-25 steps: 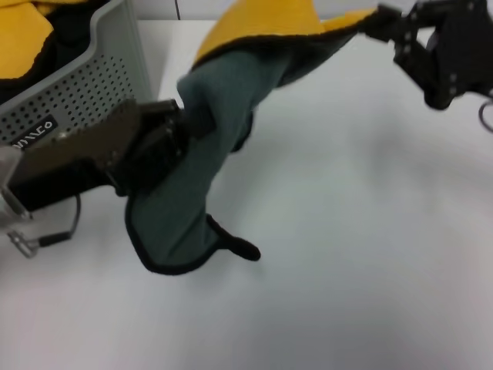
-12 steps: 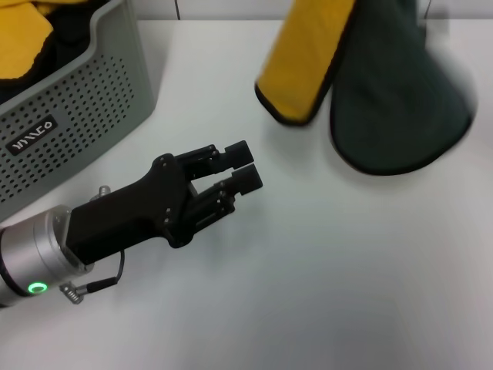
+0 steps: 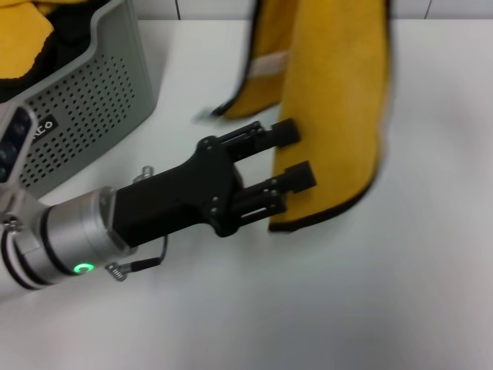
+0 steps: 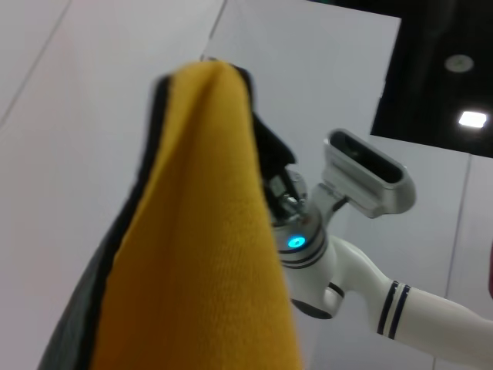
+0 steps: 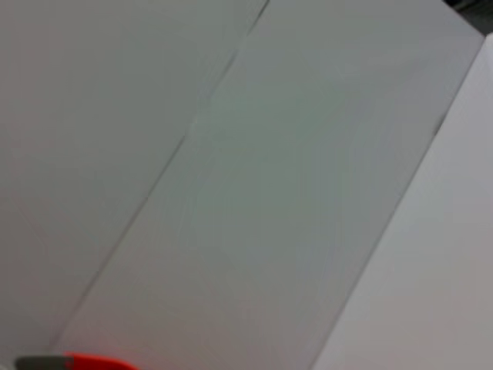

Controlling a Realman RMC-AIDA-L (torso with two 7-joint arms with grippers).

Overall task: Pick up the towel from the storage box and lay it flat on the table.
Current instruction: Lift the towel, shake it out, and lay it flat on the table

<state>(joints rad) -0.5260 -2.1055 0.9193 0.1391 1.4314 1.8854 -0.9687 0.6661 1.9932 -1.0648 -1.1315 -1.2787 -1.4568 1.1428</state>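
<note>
Limp, light towel (image 3: 331,100) hangs over the worktop (image 3: 400,293); left claw (image 3: 291,156), spread, nears its black-edged hem, the likeliest hold.

You've got the table (image 3: 362,293), plain white and matte. The storage box (image 3: 92,108), grey with perforated walls and a small black label, sits directly on it at the far left corner of your head view.

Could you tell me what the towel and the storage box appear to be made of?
The towel looks like soft, fuzzy cloth, probably microfibre: matte yellow nap, limp folds, thin black stitched edging. The storage box looks like rigid light grey moulded plastic with a smooth, slightly satin finish: its walls carry even rows of small round holes.
</note>
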